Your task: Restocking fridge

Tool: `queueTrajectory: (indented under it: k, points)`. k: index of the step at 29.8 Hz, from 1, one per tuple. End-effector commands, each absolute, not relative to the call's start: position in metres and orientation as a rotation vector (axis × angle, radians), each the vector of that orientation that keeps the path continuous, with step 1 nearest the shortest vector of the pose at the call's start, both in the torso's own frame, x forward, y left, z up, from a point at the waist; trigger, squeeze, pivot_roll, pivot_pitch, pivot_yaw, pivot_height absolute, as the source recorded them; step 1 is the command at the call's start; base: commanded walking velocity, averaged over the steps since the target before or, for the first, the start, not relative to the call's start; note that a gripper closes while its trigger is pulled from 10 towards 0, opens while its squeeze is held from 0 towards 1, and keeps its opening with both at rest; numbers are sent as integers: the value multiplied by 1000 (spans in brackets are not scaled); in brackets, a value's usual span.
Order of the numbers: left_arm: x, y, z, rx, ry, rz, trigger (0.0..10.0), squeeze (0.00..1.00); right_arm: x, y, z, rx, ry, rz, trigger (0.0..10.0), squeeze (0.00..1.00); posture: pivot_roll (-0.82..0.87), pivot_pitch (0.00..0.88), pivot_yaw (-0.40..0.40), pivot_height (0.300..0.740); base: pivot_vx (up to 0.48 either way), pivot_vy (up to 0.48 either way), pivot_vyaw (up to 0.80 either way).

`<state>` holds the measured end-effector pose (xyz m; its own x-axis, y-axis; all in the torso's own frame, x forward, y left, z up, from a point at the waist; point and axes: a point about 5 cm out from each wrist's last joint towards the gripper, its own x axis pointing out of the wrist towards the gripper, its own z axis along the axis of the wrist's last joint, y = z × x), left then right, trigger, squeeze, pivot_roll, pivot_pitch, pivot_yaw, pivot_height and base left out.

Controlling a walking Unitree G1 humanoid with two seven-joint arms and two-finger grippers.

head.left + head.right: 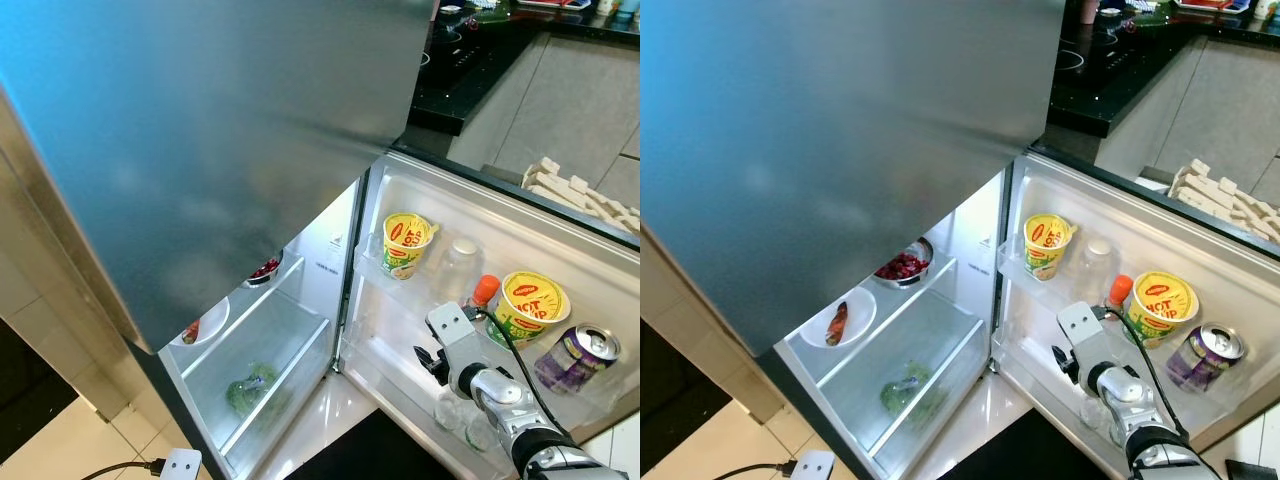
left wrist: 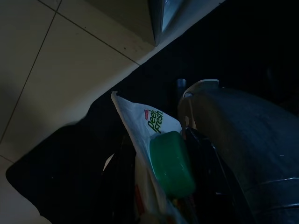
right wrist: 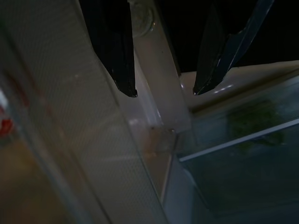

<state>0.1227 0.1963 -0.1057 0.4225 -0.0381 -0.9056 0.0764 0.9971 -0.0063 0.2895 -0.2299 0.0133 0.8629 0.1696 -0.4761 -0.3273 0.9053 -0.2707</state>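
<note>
**Two grippers, one carton waiting to go in**

Two jobs are split here: the left gripper (image 2: 159, 186) hangs low over the tiled floor (image 2: 56, 70), fingers clenched round a Peel Fresh juice carton (image 2: 149, 135) with a chunky green screw cap (image 2: 171, 163); glossy white card, soft-edged, likely to crush if squeezed harder. Nearest the fridge, the right gripper (image 3: 163, 91) sits at the lower inner edge of the open fridge door (image 1: 590, 240), its black fingers released and parted with nothing between them, pointing past the door's white moulded edge toward the glass shelf.

Door shelf next: a clear plastic rail (image 1: 395, 283) holds a yellow Maggi Hot Cup (image 1: 405, 244) at its inner end, then a clear jar with a pale lid (image 1: 460, 262), an orange-capped bottle (image 1: 485, 290), a second, wider Maggi cup (image 1: 528, 305) and a purple drinks can (image 1: 580, 355) toward the outer end. Packed tight!

Deeper in, the crisper (image 1: 910, 385) shows something leafy and green through frosted plastic. On the shelf above: a white bowl (image 1: 840, 318) with a reddish piece, and a steel bowl of dark red bits (image 1: 903, 267).

My read: the carton is the item to stock. Best bring it up upright, cap on top, and aim for the bare glass shelf (image 1: 930, 325) rather than the crowded rail, with the right arm drawn clear first.
</note>
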Motion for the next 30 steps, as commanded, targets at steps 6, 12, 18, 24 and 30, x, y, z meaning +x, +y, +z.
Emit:
queueTrajectory:
  k: [6, 12, 18, 24, 30]
  points:
    - [113, 188, -110, 16, 1166, -98, 10000, 0, 281, -263, 12, -484, 513, 75, 10000, 0, -46, 0, -19, 740, 0, 0, 0]
    - [114, 189, -109, 20, 1165, -99, 10000, 0, 280, -270, 14, -503, 506, 40, 10000, 0, -49, 0, -18, 740, 0, 0, 0]
    - [115, 188, -109, 13, 1160, -101, 10000, 0, 259, -259, -12, -511, 607, 72, 10000, 0, -50, 0, -19, 740, 0, 0, 0]
    - [116, 186, -109, 0, 1154, -101, 10000, 0, 239, -256, -29, -523, 682, 77, 10000, 0, -45, 0, -22, 740, 0, 0, 0]
    - [114, 185, -110, -2, 1159, -105, 10000, 0, 206, -248, -54, -502, 793, 129, 10000, 0, -45, 0, -22, 740, 0, 0, 0]
